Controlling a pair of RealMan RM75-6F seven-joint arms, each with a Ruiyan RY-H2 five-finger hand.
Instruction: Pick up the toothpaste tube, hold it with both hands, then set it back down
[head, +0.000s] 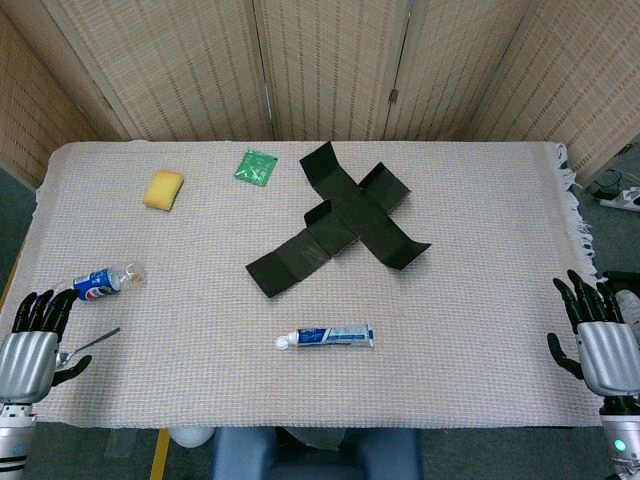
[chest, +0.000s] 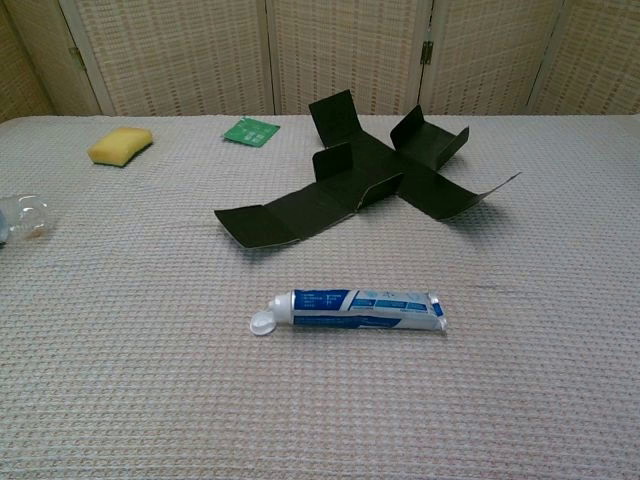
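Lying flat near the lower centre of both views, the toothpaste tube (head: 326, 338) rests on the woven cloth of the desk (head: 480, 250), its white cap toward the left of the frame and its crimped end toward the right. The left robot hand (head: 35, 345) sits at the lower left edge of the head view and the right robot hand (head: 598, 340) at the lower right edge; both hold nothing, fingers apart, and both are well apart from the tube.

The tube is thin and low against the cloth, so fingers closing from above may well skid over it or nip the weave instead. A pinch near the cap could tip the crimped end down. The spoon (head: 88, 346) lies just beside the left robot hand, and the small bottle (head: 100, 281) lies near it; a careless sweep inward could knock either. The flattened black box (head: 335, 222) sits behind the tube and should stay out of the way.
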